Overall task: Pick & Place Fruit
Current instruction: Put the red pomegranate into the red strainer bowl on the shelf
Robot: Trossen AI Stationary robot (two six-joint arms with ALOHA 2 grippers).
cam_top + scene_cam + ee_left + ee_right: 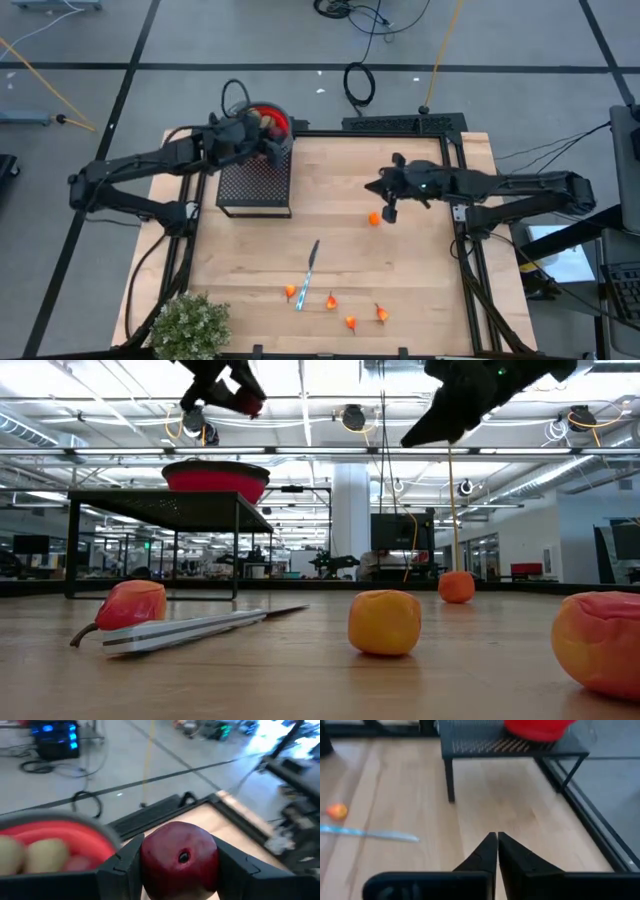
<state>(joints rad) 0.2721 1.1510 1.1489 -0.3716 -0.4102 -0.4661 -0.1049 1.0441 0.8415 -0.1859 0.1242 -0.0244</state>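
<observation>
Bushy potted plant [190, 326] sitting at the near left corner of the wooden table [420, 270]. Left gripper [268, 138] hovering over the red bowl [279, 117], its fingers [122, 865] standing partway apart and pressing both sides of a dark red apple [179, 860]; the bowl is resting at the far edge of a black mesh stand [255, 184] toward the table's far left and is already holding two pale yellowish fruits [30, 856]. Knife [308, 273] lying on the boards near the table's middle, blade pointing away from the near edge. Four small orange-red fruits lying along the near side: one [290, 292] just beside the knife's handle end, one [331, 300] a little to its right, then one [351, 322] and one [381, 314] close together. Single orange ball [374, 218] sitting alone on the boards right of centre. Right gripper [389, 212] hanging just beside that ball and above table level, its fingers [482, 854] pressed fully together and holding nothing; the ball is resting on the table, not in its grasp.
</observation>
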